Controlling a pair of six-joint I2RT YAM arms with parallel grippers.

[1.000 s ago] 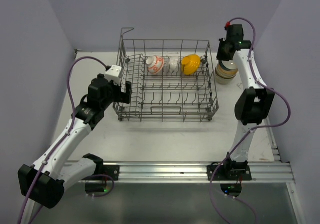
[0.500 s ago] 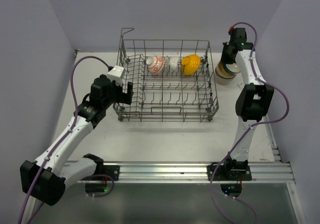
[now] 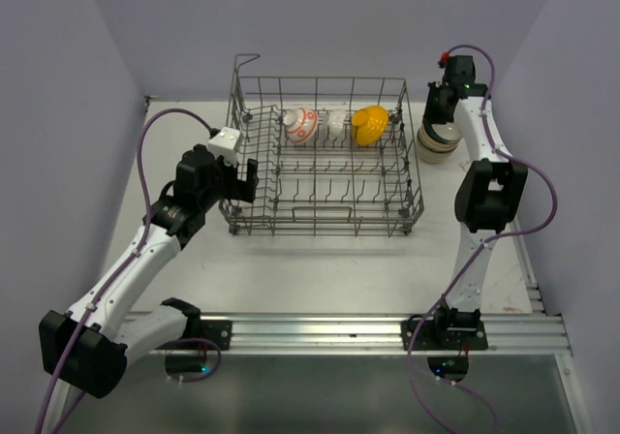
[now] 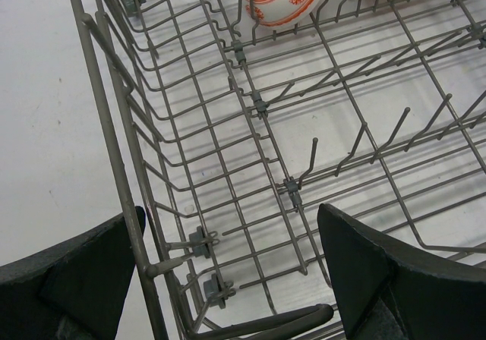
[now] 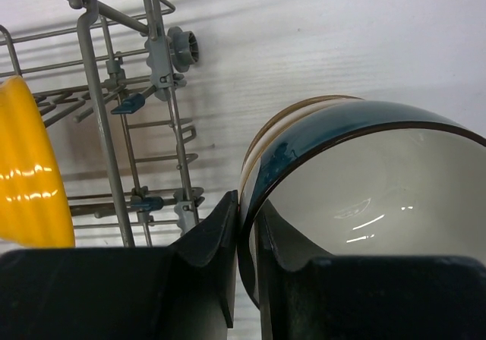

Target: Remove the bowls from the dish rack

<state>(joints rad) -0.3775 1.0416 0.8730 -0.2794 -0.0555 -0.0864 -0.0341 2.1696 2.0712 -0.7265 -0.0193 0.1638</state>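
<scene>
- The right jaws are almost closed. They pinch the left rim of the teal-rimmed bowl (image 5: pixel 364 203), one jaw outside its wall and one inside.
- That bowl sits mouth-up on the stack of beige bowls (image 3: pixel 436 151), which stands on the worktop (image 3: pixel 320 269) just right of the far right corner of the dish rack (image 3: pixel 320 223). Whether it is fully nested cannot be told.
- Three bowls stand on edge in the rack's far row. From right to left they are the yellow bowl (image 3: pixel 369 124), the white bowl (image 3: pixel 336 123) and the orange-patterned bowl (image 3: pixel 300 124).
- The yellow bowl lies directly left of the right jaws, just across the rack's right wall, so the right arm is the nearer one. Letting go of the teal-rimmed bowl probably has to come first.
- The left jaws gape wide and hold nothing. They straddle the rack's left wall towards its near end, and the orange-patterned bowl lies beyond them on the far side.
</scene>
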